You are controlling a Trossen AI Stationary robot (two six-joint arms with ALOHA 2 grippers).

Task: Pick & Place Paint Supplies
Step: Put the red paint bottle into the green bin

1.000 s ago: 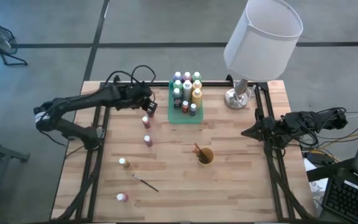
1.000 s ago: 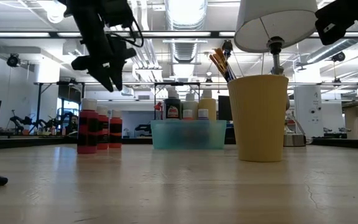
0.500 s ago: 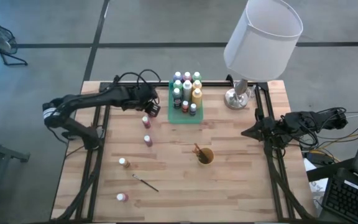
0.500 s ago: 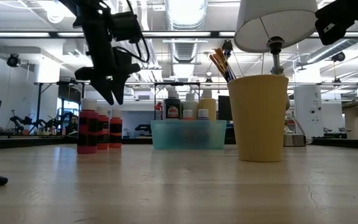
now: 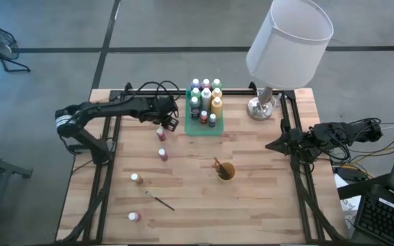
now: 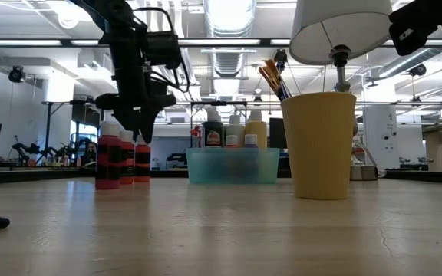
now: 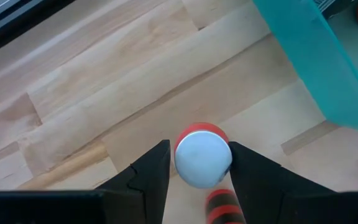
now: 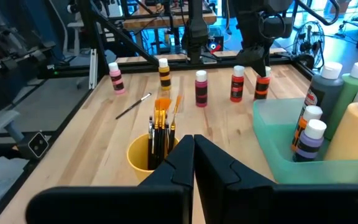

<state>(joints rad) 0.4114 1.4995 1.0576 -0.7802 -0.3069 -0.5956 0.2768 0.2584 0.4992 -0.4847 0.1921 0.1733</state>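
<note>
- While my left gripper point(image 7: 197, 177) hangs open, its fingers point(image 7: 151, 171) flank the red paint bottle point(image 7: 202, 155), apparently not touching it.
- It stands upright, cap toward me, beside the green tray point(image 5: 204, 128).
- My right gripper point(image 5: 271, 145) waits shut at the table's point(image 5: 265, 205) right edge.

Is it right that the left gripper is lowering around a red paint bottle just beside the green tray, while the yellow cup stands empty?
Not quite. The small orange-yellow cup is not empty: the right wrist view shows paintbrushes standing in it. The rest holds: the left gripper, open, straddles the red paint bottle with a pale cap beside the translucent green tray.
</note>
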